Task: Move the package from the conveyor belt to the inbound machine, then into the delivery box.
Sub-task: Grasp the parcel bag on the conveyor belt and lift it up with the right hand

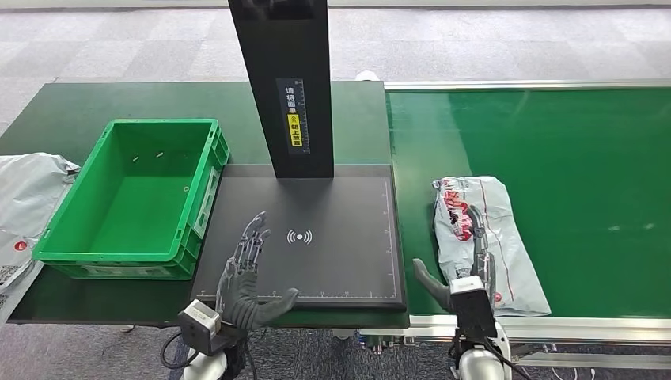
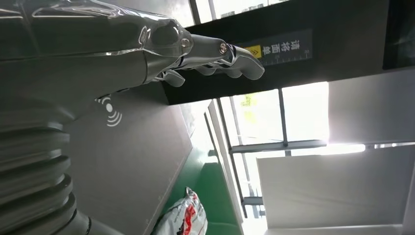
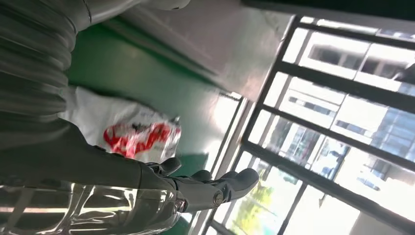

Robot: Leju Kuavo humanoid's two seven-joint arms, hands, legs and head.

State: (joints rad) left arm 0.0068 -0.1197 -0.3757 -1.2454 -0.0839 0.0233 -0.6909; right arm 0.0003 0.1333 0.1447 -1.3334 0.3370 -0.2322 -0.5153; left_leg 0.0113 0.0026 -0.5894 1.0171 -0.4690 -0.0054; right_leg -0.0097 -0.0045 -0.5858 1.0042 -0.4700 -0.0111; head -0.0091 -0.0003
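A grey plastic mailer package [image 1: 484, 237] with red print lies flat on the green conveyor belt [image 1: 585, 166], near its left edge. It also appears as the package [image 3: 132, 132] in the right wrist view and the package [image 2: 183, 220] in the left wrist view. My right hand [image 1: 467, 273] hovers over the package's near end, fingers stretched out and holding nothing. My left hand [image 1: 249, 273] is open above the front left of the black inbound machine plate [image 1: 332, 237], fingers spread. The green delivery box [image 1: 134, 198] stands empty to the left of the plate.
The machine's black upright column [image 1: 285, 79] rises at the back of the plate. More grey mailers [image 1: 20, 206] lie at the far left beside the box. A metal rail [image 1: 554, 326] edges the belt's front.
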